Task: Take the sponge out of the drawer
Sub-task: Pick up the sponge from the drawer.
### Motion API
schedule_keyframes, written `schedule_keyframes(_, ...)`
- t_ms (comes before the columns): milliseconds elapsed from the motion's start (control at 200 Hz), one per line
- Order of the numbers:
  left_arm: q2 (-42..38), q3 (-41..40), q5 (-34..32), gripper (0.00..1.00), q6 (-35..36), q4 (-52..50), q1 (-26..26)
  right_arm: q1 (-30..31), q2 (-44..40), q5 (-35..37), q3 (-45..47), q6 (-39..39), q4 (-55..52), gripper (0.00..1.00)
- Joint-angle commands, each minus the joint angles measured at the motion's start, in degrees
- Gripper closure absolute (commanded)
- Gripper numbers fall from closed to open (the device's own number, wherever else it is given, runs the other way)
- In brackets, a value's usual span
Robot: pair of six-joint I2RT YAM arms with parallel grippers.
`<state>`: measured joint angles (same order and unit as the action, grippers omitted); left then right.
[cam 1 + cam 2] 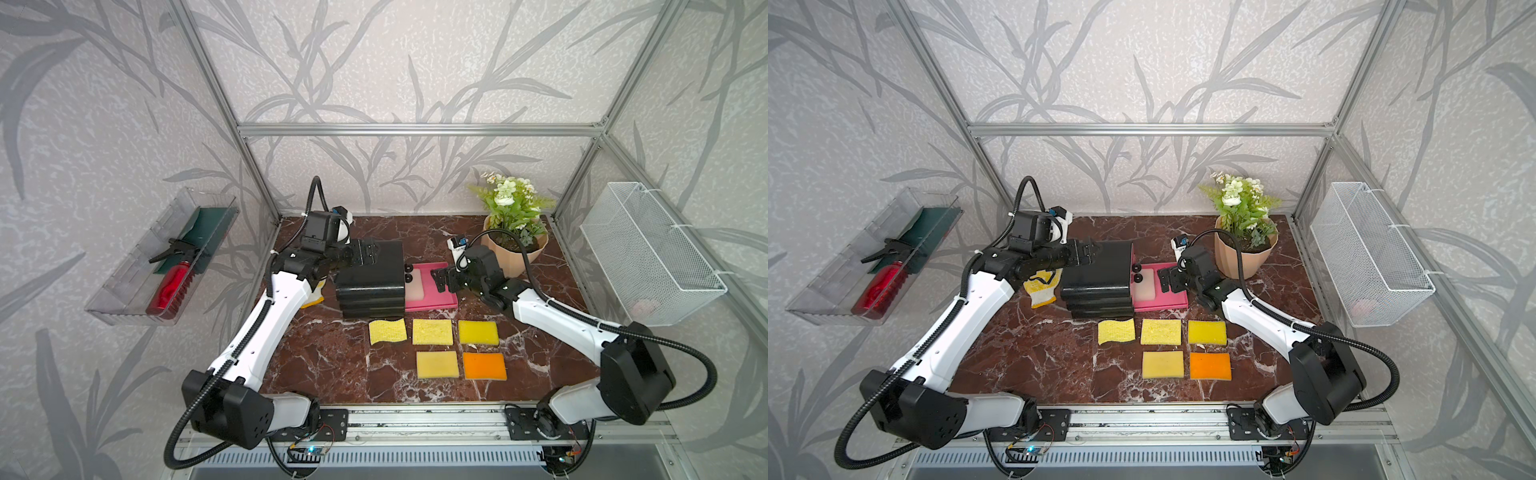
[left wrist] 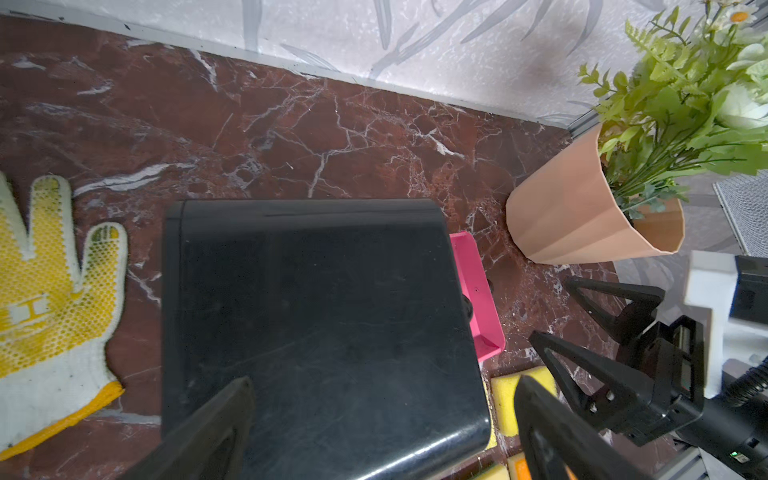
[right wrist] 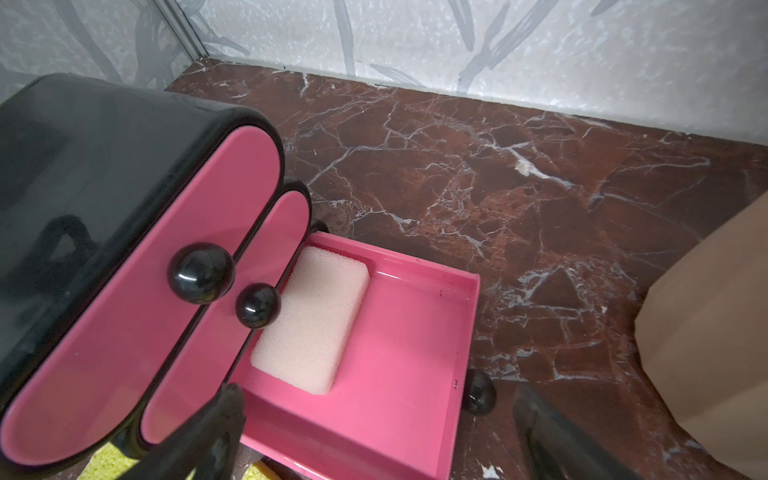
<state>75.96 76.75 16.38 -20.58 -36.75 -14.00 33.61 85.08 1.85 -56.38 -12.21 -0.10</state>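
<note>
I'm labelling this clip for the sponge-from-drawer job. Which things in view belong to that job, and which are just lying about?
Job: pale sponge, open pink drawer, black cabinet, right gripper (open, by the drawer).

Lying about: five sponges on the table, yellow glove, potted plant, wire basket, wall bin with red spray bottle.

Light's coming in bright, even & diffuse from overhead in both top views; shadows on the table (image 1: 332, 365) are falling soft. The wide-angle lens is bending the frame posts (image 1: 215, 79) twd the upper left & upper right of the frame. In the wrist views the cabinet (image 2: 316, 316) top is throwing dull glare, its knobs (image 3: 201, 272) are catching pinpoint highlights, and the right gripper (image 3: 378, 390) fingers (image 3: 208, 432) are blurring, out of focus.
</note>
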Motion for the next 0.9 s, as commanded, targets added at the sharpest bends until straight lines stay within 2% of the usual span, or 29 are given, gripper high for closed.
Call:
schedule_keyframes(0,-0.63,-1.27,2.59,0.03,3.26,2.32,2.05,-0.17,2.78,-2.45,-2.76,-0.65,0.58,0.01)
schedule_keyframes(350,-0.99,-9.47,13.59,0.03,-0.98,11.33,7.87,-0.90,10.77,-6.20,-7.37,-4.29,-1.25,0.01)
schedule_keyframes(495,-1.57,-10.19,13.90,0.03,-1.73,12.04,8.06,-0.83,14.82,-7.85,-8.53,-5.10,-0.21,0.00)
schedule_keyframes(700,-2.24,-10.48,13.50,0.03,-1.56,12.10,8.04,-0.83,21.64,-12.78,-13.42,-5.75,-2.18,0.09)
schedule_keyframes(895,-1.91,-10.74,13.83,0.03,-1.88,12.52,8.11,-0.83,24.40,-11.05,-13.89,-6.76,-2.67,0.14)
